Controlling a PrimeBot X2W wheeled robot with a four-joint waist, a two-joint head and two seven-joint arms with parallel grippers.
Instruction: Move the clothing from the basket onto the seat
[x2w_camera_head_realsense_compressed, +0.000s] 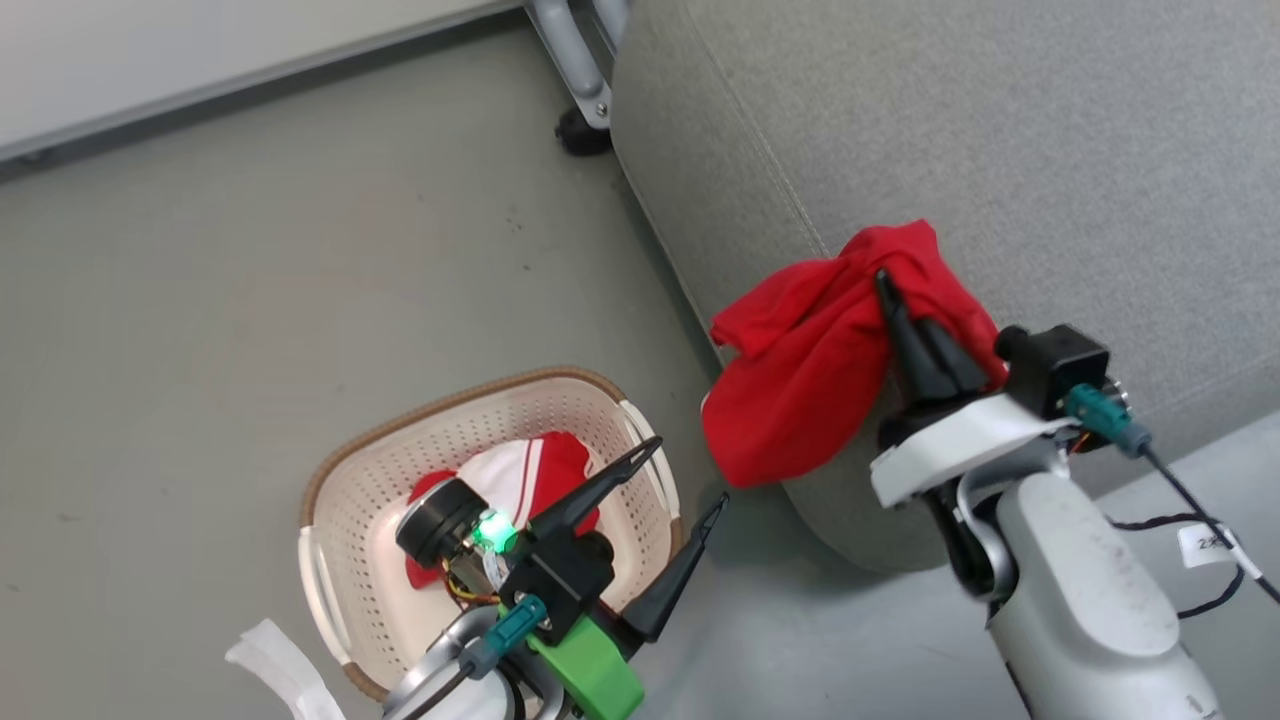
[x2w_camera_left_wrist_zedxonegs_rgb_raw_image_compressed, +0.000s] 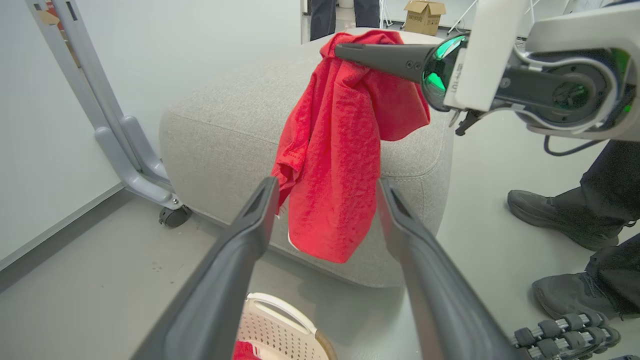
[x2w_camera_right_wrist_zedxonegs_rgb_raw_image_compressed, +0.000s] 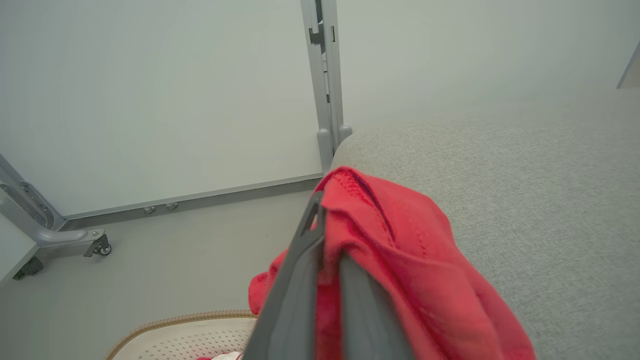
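Note:
One piece of red clothing (x2w_camera_head_realsense_compressed: 800, 390) hangs from my right gripper (x2w_camera_head_realsense_compressed: 885, 285), which is shut on its top fold just above the near edge of the grey seat (x2w_camera_head_realsense_compressed: 1000, 130). The cloth drapes down the seat's side, clear of the floor. A second red-and-white garment (x2w_camera_head_realsense_compressed: 530, 465) lies in the cream basket (x2w_camera_head_realsense_compressed: 440, 410) on the floor at the lower left. Over the basket's right rim, my left gripper (x2w_camera_head_realsense_compressed: 688, 470) is open and holds nothing. The left wrist view looks between its fingers at the hanging clothing (x2w_camera_left_wrist_zedxonegs_rgb_raw_image_compressed: 340, 150). The right wrist view has the red cloth (x2w_camera_right_wrist_zedxonegs_rgb_raw_image_compressed: 410, 250) bunched over the gripper (x2w_camera_right_wrist_zedxonegs_rgb_raw_image_compressed: 322, 220).
A grey wheeled frame leg (x2w_camera_head_realsense_compressed: 580, 70) with a caster stands at the seat's far corner, by a white wall panel. A person's dark shoes (x2w_camera_left_wrist_zedxonegs_rgb_raw_image_compressed: 550, 215) stand on the floor to the right of the seat. Bare grey floor surrounds the basket.

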